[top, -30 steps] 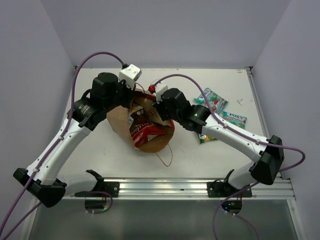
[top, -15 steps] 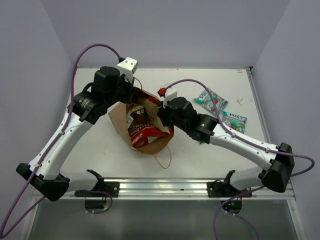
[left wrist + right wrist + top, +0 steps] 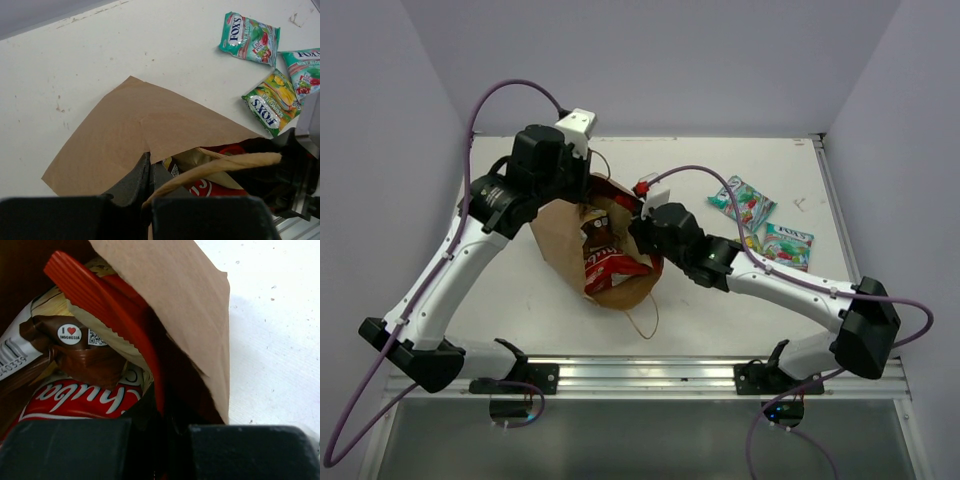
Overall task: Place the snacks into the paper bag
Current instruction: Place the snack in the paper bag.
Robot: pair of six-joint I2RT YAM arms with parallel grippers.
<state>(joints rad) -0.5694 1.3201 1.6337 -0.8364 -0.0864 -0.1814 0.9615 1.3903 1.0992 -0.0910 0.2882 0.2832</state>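
The brown paper bag (image 3: 560, 235) is held up at a tilt with its mouth up and toward the front right. My left gripper (image 3: 583, 190) is shut on the bag's upper rim (image 3: 142, 145), and a twisted handle (image 3: 225, 165) crosses in front of it. My right gripper (image 3: 640, 237) is inside the mouth, shut on the edge of a red-orange packet (image 3: 100, 295). Under it lie a white-brown chips packet (image 3: 85, 350) and a red-white packet (image 3: 75, 400). Three candy packets rest on the table outside: a teal one (image 3: 742, 200), another teal one (image 3: 787, 243) and a green one (image 3: 272, 102).
The bag's other handle loop (image 3: 645, 315) trails on the table toward the near edge. A metal rail (image 3: 650, 375) runs along the front. Walls close in the left, right and back. The right forearm (image 3: 790, 280) passes just in front of the loose candy packets.
My right gripper has pushed a little further into the bag's mouth with the red-orange packet. My left gripper still holds the rim and has risen slightly.
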